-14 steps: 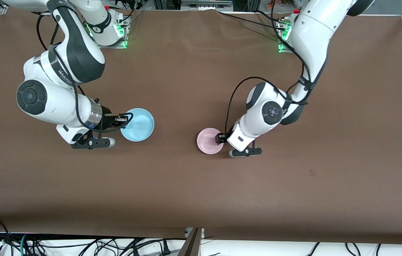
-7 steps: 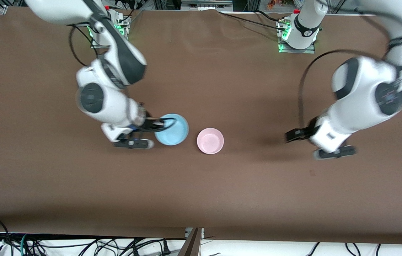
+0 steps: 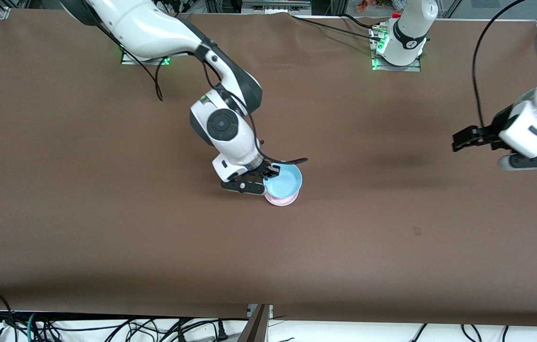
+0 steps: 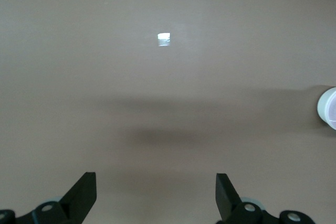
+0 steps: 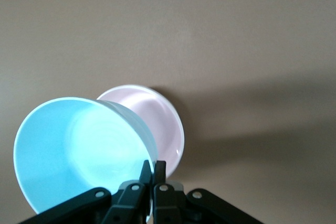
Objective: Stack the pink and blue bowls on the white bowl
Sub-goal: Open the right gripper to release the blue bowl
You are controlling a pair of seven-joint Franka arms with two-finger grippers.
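**Two bowls at mid-table, blue one in my right grip**

Two bowls showed in the front view, and I had one of them. My right gripper was clenched on the rim of the blue bowl, fingers pressed together with the thin wall between them. I held it in the air over the pink bowl — not yet seated in it. From my right wrist view the blue bowl sat tilted, its pale inside turned toward the camera, and the pink bowl lay on the brown table just under it, partly covered. In the front view only a thin pink crescent peeked out along the blue bowl's lower edge.

My left gripper was released, jaws spread wide and holding nothing; it hung over the table toward the left arm's end, well apart from both bowls. Its fingers stood apart in my left wrist view above bare brown cloth, with one small bright patch on the surface. A white-rimmed round object was cut off at that picture's edge — I could not tell which bowl it was.
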